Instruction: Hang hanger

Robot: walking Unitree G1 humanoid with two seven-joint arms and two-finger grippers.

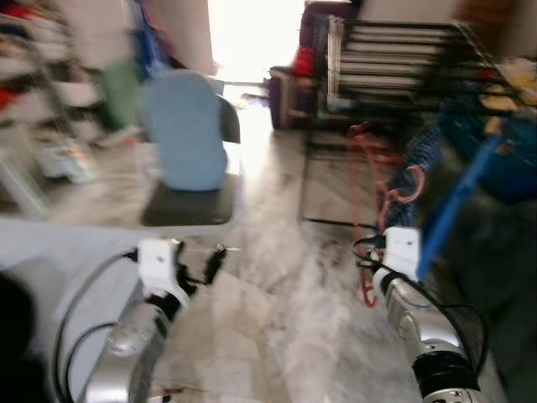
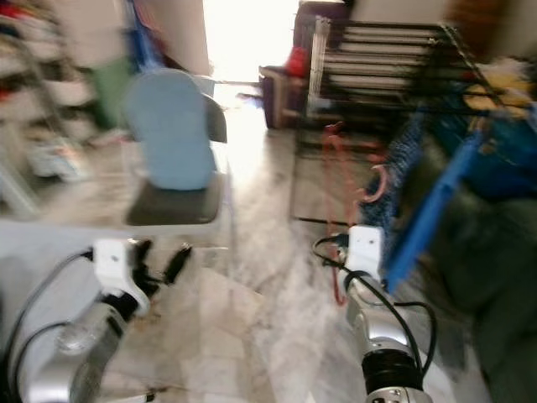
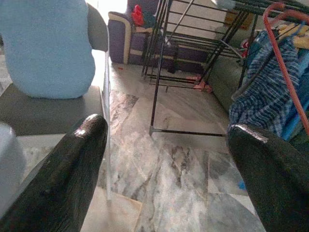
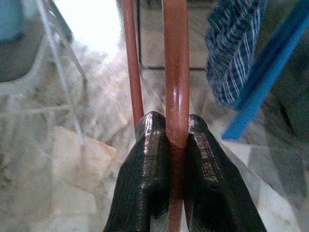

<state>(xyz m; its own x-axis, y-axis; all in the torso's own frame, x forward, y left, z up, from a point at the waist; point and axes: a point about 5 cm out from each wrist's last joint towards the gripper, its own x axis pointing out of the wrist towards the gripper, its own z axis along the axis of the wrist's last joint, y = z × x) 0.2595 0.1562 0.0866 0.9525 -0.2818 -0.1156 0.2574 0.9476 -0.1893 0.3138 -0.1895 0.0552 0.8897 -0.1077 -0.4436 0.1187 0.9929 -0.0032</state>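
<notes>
Already the right gripper [image 4: 176,140] is clamped on the red hanger [image 4: 176,72]: its two black fingers [image 4: 149,164] press against one bar of the red frame from either side, and a second, thinner red bar runs just beside the first. From the grip the hanger's long axis runs up and away from the fingers, toward the rack, and in the blurred head views its hook [image 1: 413,186] curls over near the blue checked cloth [image 4: 231,43] hanging beyond the fingertips.

Just past that cloth, and slightly to the gripper's outer side, a slanting blue cloth hangs. Farther ahead stands the black drying rack [image 1: 403,50], its rails lying higher than the hanger's hook and still apart from it. So the move that counts is, in my judgement, forward and upward for the right arm, bringing the hook over a rail.

On the other side the left gripper [image 3: 169,154] stands wide open and holds nothing, with marble floor [image 3: 178,164] between its fingers; ahead of it is a chair with a light blue cushion [image 3: 46,43]. It is about as far from the rack as the right one.
</notes>
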